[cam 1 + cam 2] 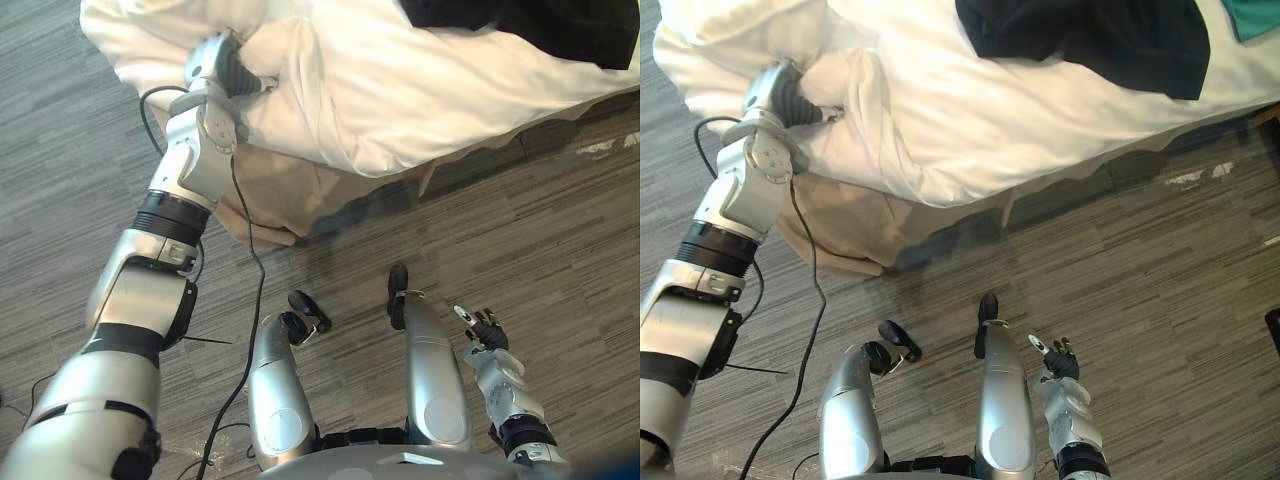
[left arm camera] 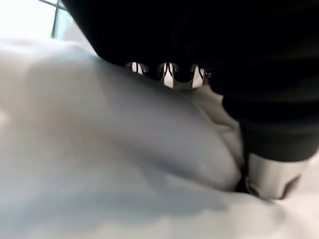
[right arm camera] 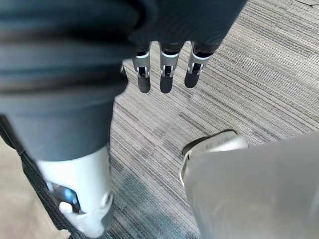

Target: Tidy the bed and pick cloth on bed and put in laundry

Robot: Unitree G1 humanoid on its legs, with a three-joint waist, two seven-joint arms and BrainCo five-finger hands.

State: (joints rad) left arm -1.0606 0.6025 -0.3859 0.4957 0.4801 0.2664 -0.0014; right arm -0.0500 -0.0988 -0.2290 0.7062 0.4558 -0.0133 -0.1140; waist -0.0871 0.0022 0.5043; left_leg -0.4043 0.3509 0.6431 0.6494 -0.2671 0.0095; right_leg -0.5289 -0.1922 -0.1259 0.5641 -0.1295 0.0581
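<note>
A white duvet (image 1: 400,90) lies bunched over the bed's corner and hangs over its edge. My left hand (image 1: 232,72) reaches up to that corner. Its fingers (image 2: 169,74) curl into a fold of the white cloth, and the thumb (image 2: 271,174) presses in from the other side. A black cloth (image 1: 1090,40) lies spread on top of the duvet, further along the bed and apart from the left hand. My right hand (image 1: 1058,360) hangs low at my side above the carpet, its fingers (image 3: 167,74) straight and holding nothing.
A beige bed skirt (image 1: 280,195) hangs below the duvet at the bed's corner. Something teal (image 1: 1255,15) lies at the far right on the bed. Grey striped carpet (image 1: 560,240) runs along the bed's side.
</note>
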